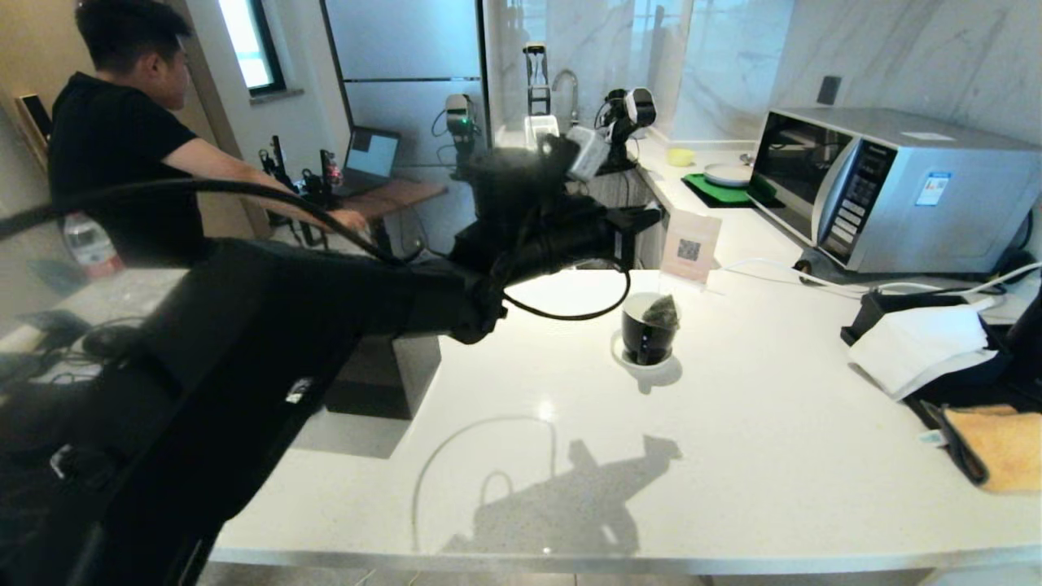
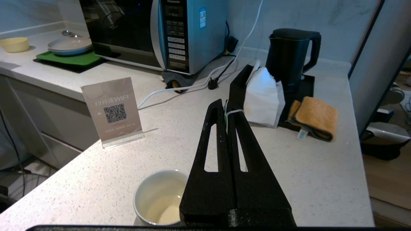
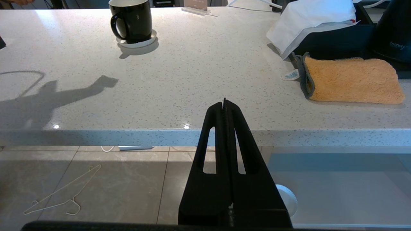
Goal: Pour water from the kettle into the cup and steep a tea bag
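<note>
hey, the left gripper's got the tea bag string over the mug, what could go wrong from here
1. The left gripper pinches only the thin string; it may slip out and fall into the cup.
2. The tea bag hangs at the cup's rim, not down in the pale water, so lowering it could catch on the edge.
3. The cup sits on a small saucer; a tug might tip it.

A white speckled counter [image 1: 733, 456] is carrying a saucer [image 1: 647, 370] under the cup [image 1: 647, 330], a WiFi sign [image 1: 690, 247], a microwave [image 1: 887, 187], a black tray [image 2: 300, 96] (kettle [image 2: 290, 57] and tissue on it), an orange cloth [image 1: 1005, 443], a black box [image 1: 383, 374] and a green mat [image 1: 720, 189].
</note>
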`<state>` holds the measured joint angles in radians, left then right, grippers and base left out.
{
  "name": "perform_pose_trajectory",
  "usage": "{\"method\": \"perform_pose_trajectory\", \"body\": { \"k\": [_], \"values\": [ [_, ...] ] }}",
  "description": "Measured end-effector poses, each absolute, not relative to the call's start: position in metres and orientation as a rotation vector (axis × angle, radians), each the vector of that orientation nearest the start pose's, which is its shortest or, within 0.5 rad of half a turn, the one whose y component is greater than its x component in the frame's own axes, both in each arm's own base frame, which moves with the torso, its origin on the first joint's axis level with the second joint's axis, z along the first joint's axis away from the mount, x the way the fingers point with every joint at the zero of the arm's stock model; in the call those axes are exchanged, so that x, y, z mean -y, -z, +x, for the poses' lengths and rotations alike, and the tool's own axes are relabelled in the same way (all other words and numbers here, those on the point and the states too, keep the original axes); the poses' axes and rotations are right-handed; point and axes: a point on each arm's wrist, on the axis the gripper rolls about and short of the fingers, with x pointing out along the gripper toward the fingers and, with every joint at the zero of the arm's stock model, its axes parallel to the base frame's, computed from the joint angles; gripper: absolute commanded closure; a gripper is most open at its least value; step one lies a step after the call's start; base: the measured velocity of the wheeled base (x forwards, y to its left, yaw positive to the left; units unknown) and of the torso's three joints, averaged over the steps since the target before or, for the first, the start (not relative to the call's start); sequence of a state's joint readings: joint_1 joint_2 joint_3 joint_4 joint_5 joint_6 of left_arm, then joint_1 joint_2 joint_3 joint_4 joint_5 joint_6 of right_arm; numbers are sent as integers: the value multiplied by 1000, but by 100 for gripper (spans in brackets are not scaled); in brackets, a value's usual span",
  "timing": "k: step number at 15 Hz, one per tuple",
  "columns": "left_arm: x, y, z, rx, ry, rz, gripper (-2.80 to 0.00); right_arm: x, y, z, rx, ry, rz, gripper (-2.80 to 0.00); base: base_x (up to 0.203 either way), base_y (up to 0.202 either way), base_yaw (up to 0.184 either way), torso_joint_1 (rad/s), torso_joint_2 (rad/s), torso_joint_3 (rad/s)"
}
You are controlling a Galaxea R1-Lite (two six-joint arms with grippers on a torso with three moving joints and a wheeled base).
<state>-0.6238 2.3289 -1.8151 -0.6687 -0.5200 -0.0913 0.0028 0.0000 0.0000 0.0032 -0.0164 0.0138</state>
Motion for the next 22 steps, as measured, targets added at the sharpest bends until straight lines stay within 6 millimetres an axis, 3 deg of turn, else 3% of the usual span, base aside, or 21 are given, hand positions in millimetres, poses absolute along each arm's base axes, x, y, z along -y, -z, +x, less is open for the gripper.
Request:
{"method": "perform_pose_trajectory", "body": {
  "k": [5, 10, 16, 22],
  "values": [
    [258, -244, 349, 64, 1077, -90, 0, 0, -75, -23, -3, 14, 14, 0, 0, 0, 0, 0, 0, 0],
    [210, -264, 289, 41, 972, -77, 0, 0, -75, -23, -3, 14, 13, 0, 0, 0, 0, 0, 0, 0],
    [153, -272, 220, 48, 890, -63, 0, 0, -75, -23, -4, 14, 14, 0, 0, 0, 0, 0, 0, 0],
    [77, -277, 168, 68, 692, -7, 0, 0, -75, -23, -3, 14, 13, 0, 0, 0, 0, 0, 0, 0]
  ]
}}
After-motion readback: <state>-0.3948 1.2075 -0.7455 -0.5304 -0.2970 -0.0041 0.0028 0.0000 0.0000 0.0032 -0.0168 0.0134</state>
